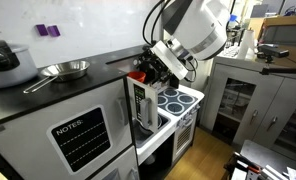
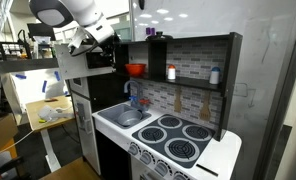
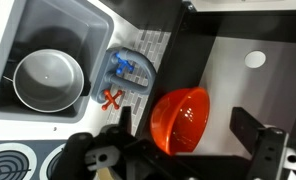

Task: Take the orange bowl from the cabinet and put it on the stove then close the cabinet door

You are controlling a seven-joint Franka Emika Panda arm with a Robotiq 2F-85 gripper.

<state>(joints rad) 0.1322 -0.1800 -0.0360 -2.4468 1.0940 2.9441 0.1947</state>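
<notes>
The gripper (image 3: 176, 150) fills the bottom edge of the wrist view. Its blocky matt black fingers (image 3: 260, 140) are spread wide and hold nothing. Just above them, at lower middle of the frame, the orange bowl (image 3: 180, 120) sits on the dark floor of the cabinet (image 3: 223, 60). It is glossy plastic and round, so it has no long axis, and its mouth faces the camera. At upper left, a smooth steel pan (image 3: 48, 82) lies in the grey sink (image 3: 88, 25). In an exterior view the bowl (image 2: 135, 70) stands mouth up at the left end of the shelf, in the upper middle. The white stove (image 2: 178, 140), with its ringed dark burners, lies at lower right. In an exterior view the white-framed cabinet door (image 1: 140, 105) stands upright at centre.
</notes>
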